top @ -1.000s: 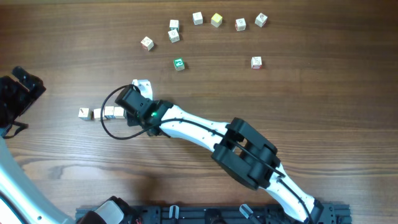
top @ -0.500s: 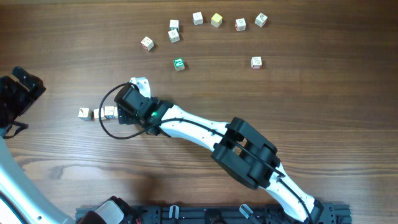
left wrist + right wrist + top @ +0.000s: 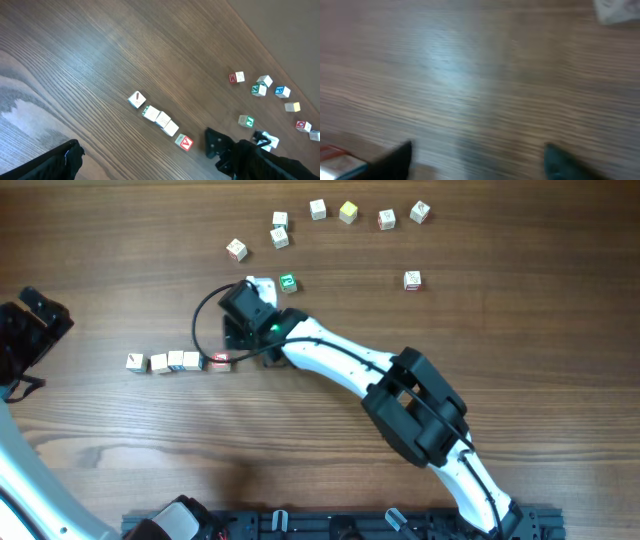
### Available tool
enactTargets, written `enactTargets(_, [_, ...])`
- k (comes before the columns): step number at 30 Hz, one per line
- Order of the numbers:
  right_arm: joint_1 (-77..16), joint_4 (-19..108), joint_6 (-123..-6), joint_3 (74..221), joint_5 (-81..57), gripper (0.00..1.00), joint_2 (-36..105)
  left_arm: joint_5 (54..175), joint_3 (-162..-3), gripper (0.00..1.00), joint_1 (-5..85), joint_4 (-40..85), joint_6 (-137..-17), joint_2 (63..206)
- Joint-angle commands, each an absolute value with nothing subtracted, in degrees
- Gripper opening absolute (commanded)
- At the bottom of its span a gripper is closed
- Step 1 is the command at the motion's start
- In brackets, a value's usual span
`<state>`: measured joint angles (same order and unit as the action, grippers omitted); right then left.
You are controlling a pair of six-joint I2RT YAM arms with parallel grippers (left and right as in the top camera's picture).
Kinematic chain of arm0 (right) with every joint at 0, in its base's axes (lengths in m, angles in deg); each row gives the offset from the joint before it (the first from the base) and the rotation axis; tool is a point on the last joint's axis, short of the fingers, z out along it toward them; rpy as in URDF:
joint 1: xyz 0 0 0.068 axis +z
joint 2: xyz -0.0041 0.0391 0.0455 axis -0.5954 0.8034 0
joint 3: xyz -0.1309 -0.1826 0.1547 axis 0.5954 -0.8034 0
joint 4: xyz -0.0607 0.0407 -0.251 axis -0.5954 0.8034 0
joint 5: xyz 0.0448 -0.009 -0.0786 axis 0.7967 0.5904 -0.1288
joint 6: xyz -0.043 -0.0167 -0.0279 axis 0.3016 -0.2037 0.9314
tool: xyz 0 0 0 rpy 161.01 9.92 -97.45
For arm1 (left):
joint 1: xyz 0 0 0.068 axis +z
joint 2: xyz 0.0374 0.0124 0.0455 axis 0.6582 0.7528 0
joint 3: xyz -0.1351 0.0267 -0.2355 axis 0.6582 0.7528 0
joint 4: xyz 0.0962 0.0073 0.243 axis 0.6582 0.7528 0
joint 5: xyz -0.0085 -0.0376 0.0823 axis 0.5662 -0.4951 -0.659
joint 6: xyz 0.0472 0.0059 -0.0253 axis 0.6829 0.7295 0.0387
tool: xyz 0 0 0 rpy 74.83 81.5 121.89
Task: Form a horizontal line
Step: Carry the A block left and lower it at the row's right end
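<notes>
The horizontal line (image 3: pixel 175 362) of small whitish cubes lies left of the table's middle, its leftmost cube slightly apart. A red "A" cube (image 3: pixel 221 362) sits at its right end with a narrow gap; the left wrist view shows the same A cube (image 3: pixel 186 143). My right gripper (image 3: pixel 238 343) hovers just up and right of that cube, open, with nothing between its fingertips (image 3: pixel 400 156). The right wrist view is blurred, with the red cube (image 3: pixel 335 157) at its lower left. My left gripper (image 3: pixel 38 320) waits open at the far left edge; one finger (image 3: pixel 55 160) shows.
Several loose whitish cubes (image 3: pixel 279 237) lie scattered along the far side, with a yellow-topped cube (image 3: pixel 347 212) among them. A green-faced cube (image 3: pixel 288 282) sits right beside the right wrist. Another single cube (image 3: pixel 412 279) lies further right. The right arm (image 3: pixel 400 395) crosses the table diagonally.
My right gripper opened, left the red "A" cube at the row's right end, and pulled away up and to the right. The left arm has not moved.
</notes>
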<state>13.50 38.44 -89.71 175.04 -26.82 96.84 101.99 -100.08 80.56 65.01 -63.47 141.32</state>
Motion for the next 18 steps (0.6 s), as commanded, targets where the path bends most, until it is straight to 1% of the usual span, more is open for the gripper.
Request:
enactTargets(1, [14.0, 41.9, -89.9, 174.6, -27.7, 0.46, 94.9, 102.9, -101.1, 1.00, 80.8, 64.9, -63.8, 141.3])
enactTargets(3, [14.3, 44.4, -91.7, 174.6, -27.5, 0.33, 94.9, 102.9, -101.1, 1.00, 80.8, 64.9, -63.8, 141.3])
enactTargets(5, [14.6, 46.4, -94.4, 174.6, -27.1, 0.24, 95.0, 102.9, -101.1, 1.00, 80.8, 64.9, -63.8, 141.3])
enactTargets(11, [15.9, 46.2, -94.6, 174.6, -26.0, 0.23, 95.9, 102.9, -101.1, 1.00, 80.8, 64.9, -63.8, 141.3])
enactTargets(13, [16.4, 45.6, -94.6, 174.6, -25.0, 0.27, 96.4, 102.9, -101.1, 1.00, 80.8, 64.9, -63.8, 141.3])
enactTargets(16, [16.9, 44.9, -94.6, 174.6, -23.7, 0.29, 96.7, 102.9, -101.1, 1.00, 80.8, 64.9, -63.8, 141.3])
enactTargets(17, [17.0, 44.5, -94.5, 174.6, -23.2, 0.33, 96.8, 102.9, -101.1, 1.00, 80.8, 64.9, -63.8, 141.3])
enactTargets(18, [17.0, 44.3, -94.5, 174.6, -22.7, 0.34, 96.8, 102.9, -101.1, 1.00, 80.8, 64.9, -63.8, 141.3])
